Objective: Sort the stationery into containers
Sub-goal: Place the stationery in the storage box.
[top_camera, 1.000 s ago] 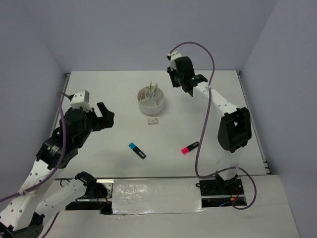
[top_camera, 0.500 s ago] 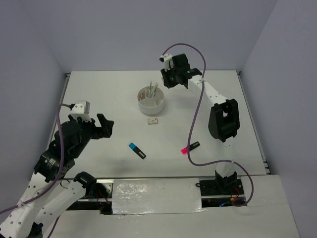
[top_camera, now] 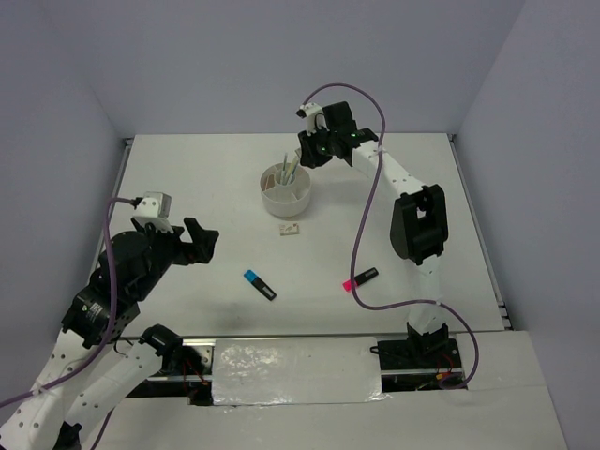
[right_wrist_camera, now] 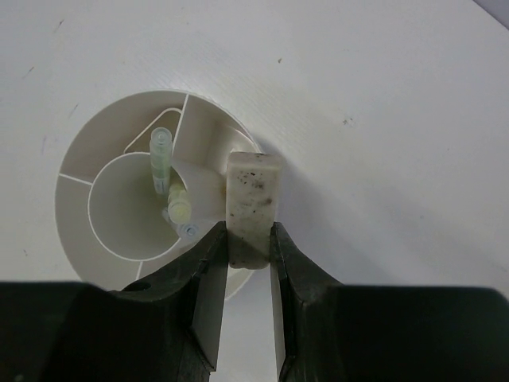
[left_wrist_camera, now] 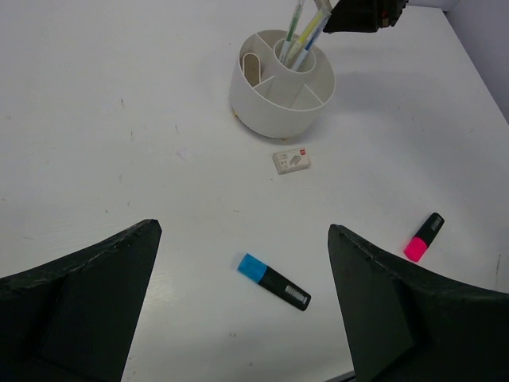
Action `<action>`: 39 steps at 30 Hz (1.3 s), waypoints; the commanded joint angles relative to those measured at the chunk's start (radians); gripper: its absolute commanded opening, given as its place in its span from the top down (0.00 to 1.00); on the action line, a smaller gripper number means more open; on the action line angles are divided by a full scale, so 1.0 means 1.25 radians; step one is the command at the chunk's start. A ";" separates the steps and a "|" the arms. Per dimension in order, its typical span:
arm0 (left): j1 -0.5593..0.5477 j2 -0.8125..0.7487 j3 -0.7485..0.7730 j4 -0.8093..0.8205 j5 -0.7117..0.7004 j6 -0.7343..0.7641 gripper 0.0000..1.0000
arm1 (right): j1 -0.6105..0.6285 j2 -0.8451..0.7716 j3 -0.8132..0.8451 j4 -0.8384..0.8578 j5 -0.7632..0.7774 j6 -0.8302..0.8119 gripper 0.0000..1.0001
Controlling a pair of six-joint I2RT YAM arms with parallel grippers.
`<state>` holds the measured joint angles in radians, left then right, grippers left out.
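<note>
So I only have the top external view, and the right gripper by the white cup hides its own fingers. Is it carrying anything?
Observer: Yes. The right wrist view shows the right gripper shut on a speckled white eraser, held upright between the fingers.
Operator: Is it lined up with the cup?
Observer: Partly. From the wrist camera the eraser overlaps the rim of the cup, above an outer compartment, not the centre. It is well above the table.
Operator: What is in the centre?
Observer: Three pens stand in the round middle compartment, with green, yellow and light-blue caps.
</note>
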<state>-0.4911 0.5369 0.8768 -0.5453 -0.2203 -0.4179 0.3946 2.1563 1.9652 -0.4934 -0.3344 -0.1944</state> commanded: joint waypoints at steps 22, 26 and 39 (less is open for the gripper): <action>0.005 -0.022 -0.003 0.052 0.042 0.021 0.01 | -0.003 0.036 0.048 0.047 -0.063 0.029 0.74; 0.005 -0.021 -0.004 0.050 0.045 0.021 0.01 | -0.002 0.040 0.048 0.047 -0.059 0.030 0.73; 0.005 -0.025 -0.004 0.051 0.046 0.025 0.01 | 0.001 0.048 0.044 0.051 -0.080 0.036 0.69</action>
<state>-0.4911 0.5186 0.8680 -0.5301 -0.1772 -0.4160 0.3946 2.2059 1.9770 -0.4690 -0.4068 -0.1535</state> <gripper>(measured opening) 0.993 0.314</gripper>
